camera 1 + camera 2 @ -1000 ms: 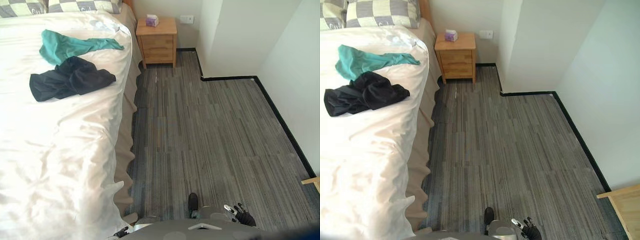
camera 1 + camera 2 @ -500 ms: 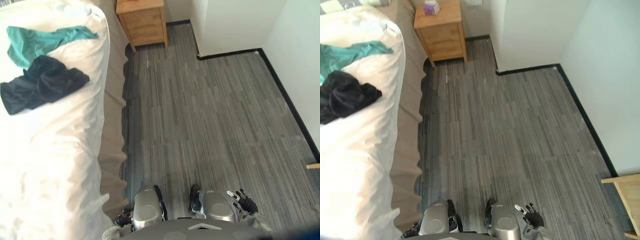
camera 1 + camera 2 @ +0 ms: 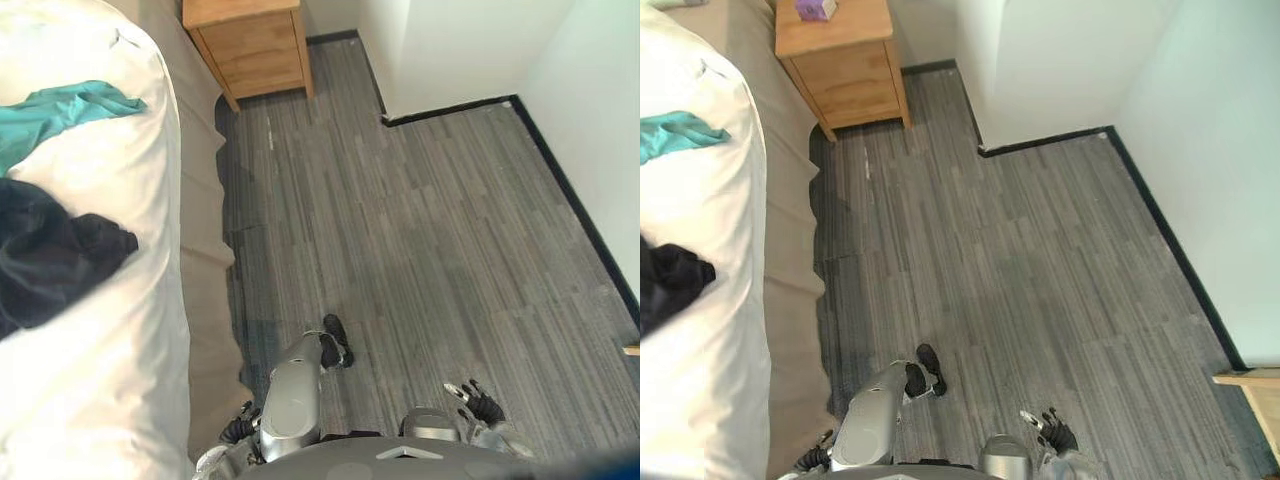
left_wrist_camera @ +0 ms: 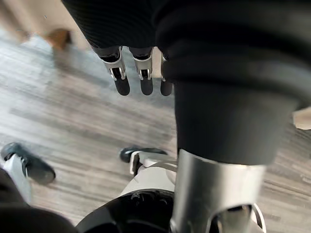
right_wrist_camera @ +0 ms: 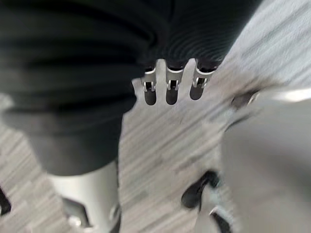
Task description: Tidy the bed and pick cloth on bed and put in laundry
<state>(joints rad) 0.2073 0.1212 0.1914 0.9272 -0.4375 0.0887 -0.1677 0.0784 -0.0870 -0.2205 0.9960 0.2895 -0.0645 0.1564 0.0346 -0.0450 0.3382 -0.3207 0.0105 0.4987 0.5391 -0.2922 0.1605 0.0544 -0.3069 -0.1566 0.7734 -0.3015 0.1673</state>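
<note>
A teal cloth lies on the white bed near its far end. Just nearer, a dark navy cloth is bunched on the duvet, partly cut off by the view's left edge. My left hand hangs low by the beige bed skirt, well short of both cloths. In the left wrist view its fingers are relaxed over the floor and hold nothing. My right hand hangs over the floor at the lower right, and its fingers are likewise relaxed and empty.
A wooden nightstand stands past the bed's head end, with a small purple box on top. A white wall corner with black skirting juts in at the back right. A wooden furniture edge shows at the lower right. Grey striped floor lies between.
The camera has moved: bed, cloths and nightstand have slid left and look nearer. The cloths lie as before on the duvet. Both hands stay low and empty.
</note>
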